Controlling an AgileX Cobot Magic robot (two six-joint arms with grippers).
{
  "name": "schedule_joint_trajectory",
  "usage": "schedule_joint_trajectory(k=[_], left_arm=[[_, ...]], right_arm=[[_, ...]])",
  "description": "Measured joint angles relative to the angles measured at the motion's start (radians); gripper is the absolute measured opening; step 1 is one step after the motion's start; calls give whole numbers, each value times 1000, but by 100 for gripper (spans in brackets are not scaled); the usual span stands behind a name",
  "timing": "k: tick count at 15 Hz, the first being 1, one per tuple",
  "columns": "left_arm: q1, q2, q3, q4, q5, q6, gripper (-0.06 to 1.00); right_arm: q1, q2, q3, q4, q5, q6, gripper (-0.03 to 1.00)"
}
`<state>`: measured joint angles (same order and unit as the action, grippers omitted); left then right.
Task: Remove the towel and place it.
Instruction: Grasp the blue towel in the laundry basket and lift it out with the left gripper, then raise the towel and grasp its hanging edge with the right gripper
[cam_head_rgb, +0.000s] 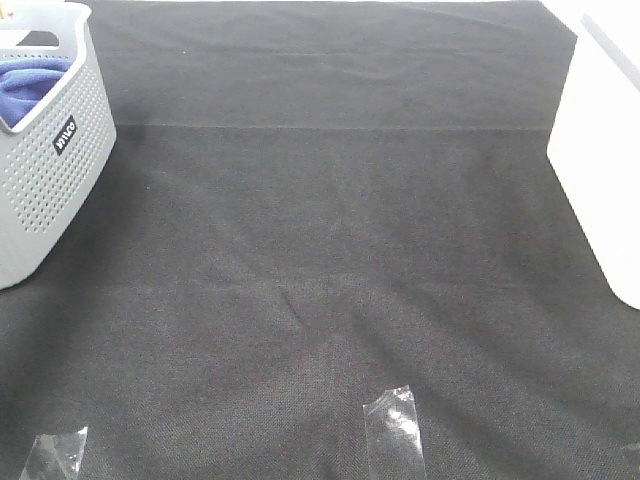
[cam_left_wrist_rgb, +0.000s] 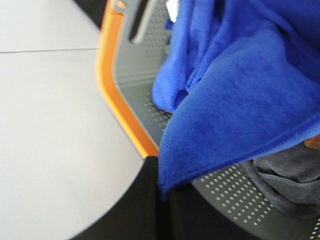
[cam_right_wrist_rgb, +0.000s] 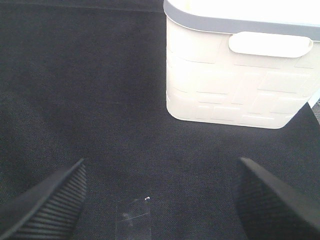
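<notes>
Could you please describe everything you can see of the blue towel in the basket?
The towel is royal blue, with a fuzzy microfibre look and a stitched hem. It lies bunched in loose folds inside the grey perforated basket, partly over a grey cloth. One hemmed corner ends in the shut left gripper, which appears to pinch it. From the high camera only a blue patch shows above the basket's wall.
</notes>
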<state>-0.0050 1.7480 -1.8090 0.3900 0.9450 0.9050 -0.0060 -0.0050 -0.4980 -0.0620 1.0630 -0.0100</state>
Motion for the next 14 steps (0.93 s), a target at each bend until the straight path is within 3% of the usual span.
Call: schedule_joint_trajectory(k=[5,7,8,9,10,12,13,14], left_arm=[[-145,-203,0,3,-44,0,0],[-243,-285,0,14,-107,0,0],[-243,-285,0,14,-107,0,0],[-306,-324,0,21,-152,-5,0],[-342,-333,0,21,-175,-8,0],[-394,-338,0,21,-202,-9,0],[-430,-338,0,22,-209,-10,0],[-473,-338,0,23,-212,-11,0]], right_arm=[[0,7,-3,18,-3,-1,76],[0,103,-27,194,-112,-138,76],[0,103,-27,194,-112,-138,76],[0,210,-34,385,-224,-330,76],[0,276,-34,506,-266,-464,76],[0,437,-34,750,-310,-776,76],[0,473,-34,802,-314,-848,76],[0,568,-34,916,-318,-1023,76]])
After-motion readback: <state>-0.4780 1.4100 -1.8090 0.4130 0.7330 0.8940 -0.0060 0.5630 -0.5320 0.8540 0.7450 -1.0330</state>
